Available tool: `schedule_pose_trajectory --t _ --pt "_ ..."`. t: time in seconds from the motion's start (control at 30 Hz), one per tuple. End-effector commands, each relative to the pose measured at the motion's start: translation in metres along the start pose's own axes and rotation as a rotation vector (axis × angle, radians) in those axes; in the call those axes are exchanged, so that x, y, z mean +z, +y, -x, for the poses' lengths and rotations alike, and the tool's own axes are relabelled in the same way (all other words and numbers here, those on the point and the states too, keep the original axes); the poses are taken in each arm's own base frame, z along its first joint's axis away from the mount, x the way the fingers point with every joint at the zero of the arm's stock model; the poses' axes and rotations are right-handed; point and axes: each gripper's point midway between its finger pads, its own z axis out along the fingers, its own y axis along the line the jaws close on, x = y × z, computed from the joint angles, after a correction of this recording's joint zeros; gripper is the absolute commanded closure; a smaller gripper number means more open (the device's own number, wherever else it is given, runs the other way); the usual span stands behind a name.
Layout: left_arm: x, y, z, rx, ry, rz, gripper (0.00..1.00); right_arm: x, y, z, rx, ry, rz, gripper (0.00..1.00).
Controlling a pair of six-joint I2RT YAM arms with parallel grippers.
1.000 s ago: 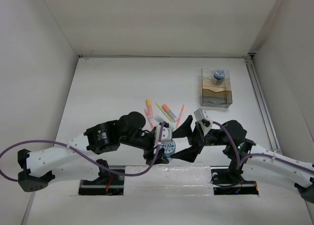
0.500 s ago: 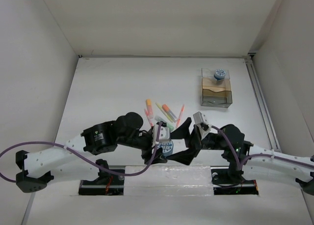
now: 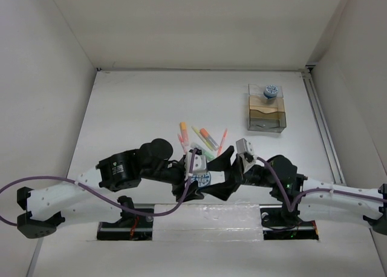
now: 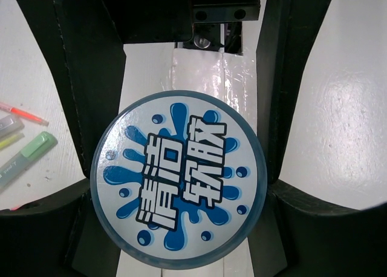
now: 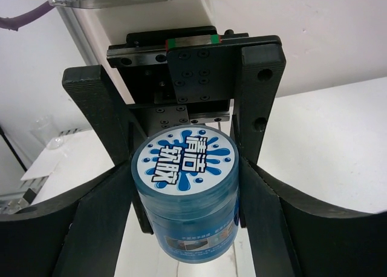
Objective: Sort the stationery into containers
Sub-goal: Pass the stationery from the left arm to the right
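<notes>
A round blue tub [image 3: 204,180] with a blue-and-white splash label hangs high above the table's near part. My left gripper [image 4: 178,189] is shut on the tub [image 4: 178,180], a finger on each side. My right gripper [image 5: 184,180] faces it from the other side, open. Its fingers [image 5: 103,228] stand close along both sides of the same tub [image 5: 184,198]. Several pens and markers [image 3: 202,138] lie loose mid-table. The clear organizer box [image 3: 266,117] stands at the back right with a second tub [image 3: 270,91] in its far compartment.
A green marker [image 4: 30,150] and a thin orange pen [image 4: 24,112] lie behind the held tub. White walls enclose the table on three sides. A metal rail [image 3: 320,120] runs along the right edge. The arm bases [image 3: 205,219] sit at the near edge.
My right gripper has slid left until its fingers flank the tub, and its jaws have narrowed. The left arm has drifted slightly left, still holding the tub.
</notes>
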Motion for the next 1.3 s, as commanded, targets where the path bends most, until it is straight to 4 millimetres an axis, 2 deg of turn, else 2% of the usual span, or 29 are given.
schedule_pose_trajectory --t 0.0,0.03,0.07,0.13,0.17,0.2,0.27,0.3,0.33,0.43,0.53,0.57,0.6,0.73,0.83,0.87,1.13,1.27 --pt "0.0 0.002 0.044 0.074 -0.164 0.005 1.0 0.006 0.02 0.007 -0.01 -0.025 0.083 0.27" --pt "0.0 0.002 0.044 0.074 -0.164 0.005 1.0 0.008 0.018 0.003 -0.006 -0.014 0.079 0.27" --pt "0.0 0.002 0.044 0.074 -0.164 0.005 1.0 0.009 0.017 0.0 -0.004 -0.006 0.077 0.35" --pt "0.0 0.002 0.044 0.074 -0.164 0.005 1.0 0.01 0.015 -0.003 -0.01 0.003 0.074 0.44" --pt "0.0 0.002 0.044 0.074 -0.164 0.005 1.0 0.011 0.014 -0.006 -0.007 0.011 0.071 0.53" --pt "0.0 0.002 0.044 0.074 -0.164 0.005 1.0 0.012 0.015 -0.002 -0.01 0.003 0.074 0.66" --pt "-0.003 0.001 0.045 0.077 -0.172 0.006 1.0 0.013 0.018 -0.006 -0.005 0.016 0.089 0.8" --pt "-0.003 0.001 0.045 0.077 -0.172 0.006 1.0 0.013 0.018 -0.006 -0.005 0.016 0.089 0.96" --pt "-0.003 0.001 0.045 0.077 -0.172 0.006 1.0 0.014 0.019 -0.009 -0.002 0.027 0.095 1.0" --pt "-0.003 0.005 0.045 0.075 -0.172 0.025 1.0 0.012 0.021 -0.006 -0.015 0.019 0.107 1.0" --pt "-0.006 0.01 0.049 0.057 -0.19 0.062 0.85 0.01 0.024 0.001 -0.022 -0.002 0.113 1.0" --pt "-0.007 0.014 0.046 0.054 -0.188 0.09 0.74 0.009 0.024 -0.001 -0.019 0.008 0.11 1.0" --pt "-0.007 0.015 0.049 0.044 -0.199 0.098 0.7 0.009 0.023 -0.003 -0.016 0.016 0.108 1.0" --pt "-0.008 0.015 0.049 0.038 -0.21 0.097 0.61 0.009 0.023 0.001 -0.026 0.009 0.1 1.0" --pt "-0.008 0.016 0.049 0.037 -0.21 0.107 0.57 0.011 0.014 0.001 -0.023 0.004 0.054 1.0" --pt "-0.008 0.016 0.049 0.037 -0.21 0.107 0.01 0.012 0.01 -0.002 -0.02 0.011 0.039 1.0" --pt "-0.004 0.021 0.044 0.02 -0.193 0.125 0.01 0.017 -0.011 -0.008 -0.024 0.012 -0.065 1.0" --pt "-0.009 0.026 0.046 0.011 -0.206 0.163 0.01 0.015 -0.033 -0.011 -0.033 0.002 -0.178 1.0"
